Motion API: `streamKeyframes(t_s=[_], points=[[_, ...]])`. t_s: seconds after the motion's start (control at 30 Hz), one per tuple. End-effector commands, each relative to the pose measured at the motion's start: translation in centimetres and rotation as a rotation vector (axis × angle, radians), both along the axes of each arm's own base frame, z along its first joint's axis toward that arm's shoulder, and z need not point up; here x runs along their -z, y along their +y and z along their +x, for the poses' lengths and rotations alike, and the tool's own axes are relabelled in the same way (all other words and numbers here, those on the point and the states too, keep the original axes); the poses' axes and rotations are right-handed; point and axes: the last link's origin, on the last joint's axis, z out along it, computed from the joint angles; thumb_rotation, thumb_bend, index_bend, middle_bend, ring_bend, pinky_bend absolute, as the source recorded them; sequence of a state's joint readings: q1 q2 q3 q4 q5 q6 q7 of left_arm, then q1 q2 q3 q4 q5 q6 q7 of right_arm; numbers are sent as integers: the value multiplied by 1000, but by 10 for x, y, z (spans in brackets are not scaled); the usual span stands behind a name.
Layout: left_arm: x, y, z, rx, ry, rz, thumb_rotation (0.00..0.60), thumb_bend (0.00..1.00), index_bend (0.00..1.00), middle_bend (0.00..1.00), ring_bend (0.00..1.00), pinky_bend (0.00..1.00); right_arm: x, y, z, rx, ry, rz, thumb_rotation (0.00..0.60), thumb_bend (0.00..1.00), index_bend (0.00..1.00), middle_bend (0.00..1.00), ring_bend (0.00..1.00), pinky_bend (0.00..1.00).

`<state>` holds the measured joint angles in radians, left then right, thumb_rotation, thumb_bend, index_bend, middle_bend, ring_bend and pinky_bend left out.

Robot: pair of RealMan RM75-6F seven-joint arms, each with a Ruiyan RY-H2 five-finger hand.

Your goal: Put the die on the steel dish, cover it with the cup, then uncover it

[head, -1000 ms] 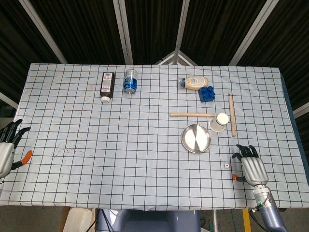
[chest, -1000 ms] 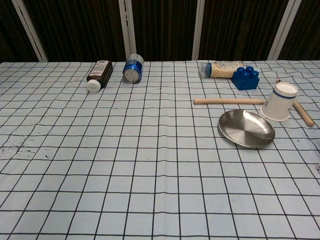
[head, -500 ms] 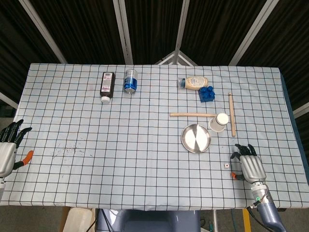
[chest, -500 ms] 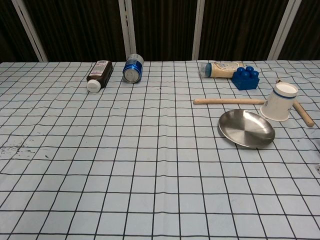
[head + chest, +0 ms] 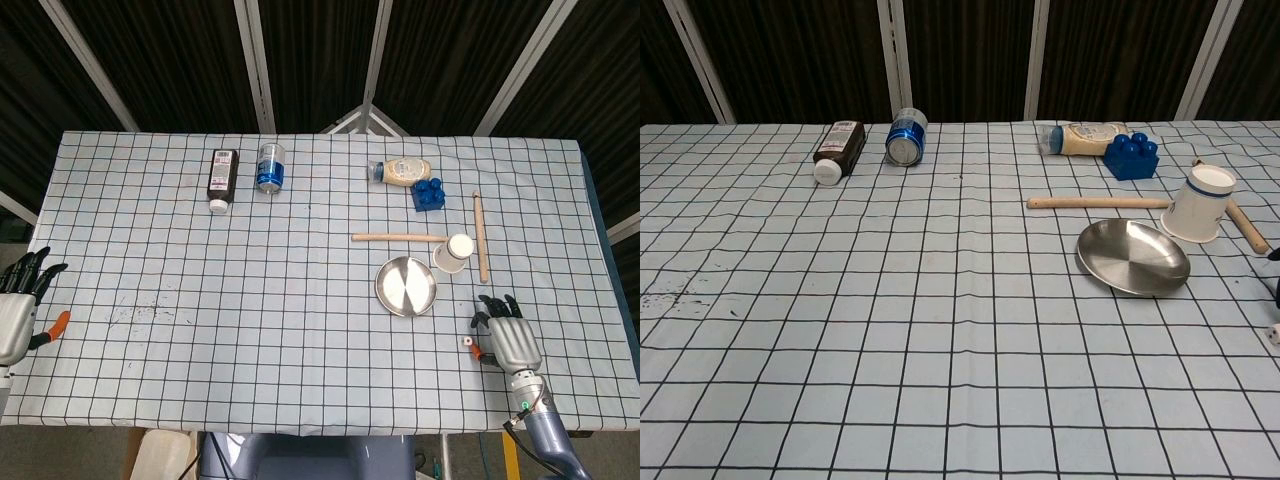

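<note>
The right hand [image 5: 508, 340] sits low at the near right of the desk [image 5: 300, 300], back facing up, dark fingers [image 5: 497, 305] spread and pointing away from the robot, holding nothing. Its forearm runs off the near edge. The left hand [image 5: 18, 305] hangs past the desk's left edge, fingers spread, holding nothing.

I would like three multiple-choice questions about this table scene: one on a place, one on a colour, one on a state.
1. Where is the die?
A. in the steel dish
B. on the cloth beside the right robot hand
C. under the cup

2. What colour is the toy brick?
A. blue
B. red
C. yellow

3. How does the paper cup stand?
A. upright, mouth up
B. crushed flat
C. upside down beside the dish

Answers: 1 B, it lies left of the right robot hand, outside the steel dish. 2 A, plainly blue. 3 C, its base faces up.
</note>
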<state>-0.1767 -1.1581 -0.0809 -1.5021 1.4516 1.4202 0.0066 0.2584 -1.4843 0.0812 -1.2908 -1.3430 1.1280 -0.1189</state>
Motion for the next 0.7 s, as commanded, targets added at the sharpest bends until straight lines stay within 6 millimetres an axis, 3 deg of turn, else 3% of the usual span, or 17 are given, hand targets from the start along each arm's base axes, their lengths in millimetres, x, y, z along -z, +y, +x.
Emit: streamKeyframes(t_s=[0.03,0.7], points=[[0,0,0,-1,0,-1,600,467,175,0,0,99,1,0,1,0,1,4,600,320,458,156,142,0],[1,1,0,-5,3,-7,600,468,177,0,0,98,3,5,11,-8,-5,16,600,322,458,155,142,0]])
